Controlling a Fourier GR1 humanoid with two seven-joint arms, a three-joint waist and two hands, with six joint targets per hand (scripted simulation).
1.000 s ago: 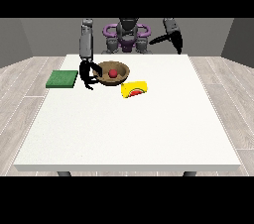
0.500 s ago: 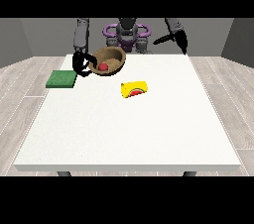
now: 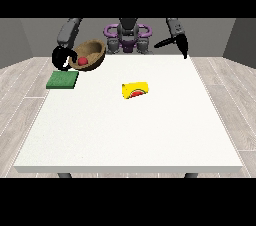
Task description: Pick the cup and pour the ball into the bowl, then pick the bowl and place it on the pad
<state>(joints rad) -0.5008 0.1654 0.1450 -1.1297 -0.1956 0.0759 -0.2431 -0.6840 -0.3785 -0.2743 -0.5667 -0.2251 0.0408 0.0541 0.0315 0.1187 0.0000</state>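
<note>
While held tilted, brown bowl [image 3: 92, 53] w/ red ball [image 3: 82, 61] inside

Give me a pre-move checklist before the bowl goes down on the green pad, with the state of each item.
1. Ball inside the bowl: ok, red ball visible in it.
2. Bowl lifted off the table: ok, held up and tilted toward the camera.
3. Bowl held by the hand at the view's left: ok.
4. Bowl above the green pad: not ok, it hangs behind and to the right of it.
5. Pad free of other things: ok.
6. Yellow cup out of the way: ok, lying mid-table.
</note>
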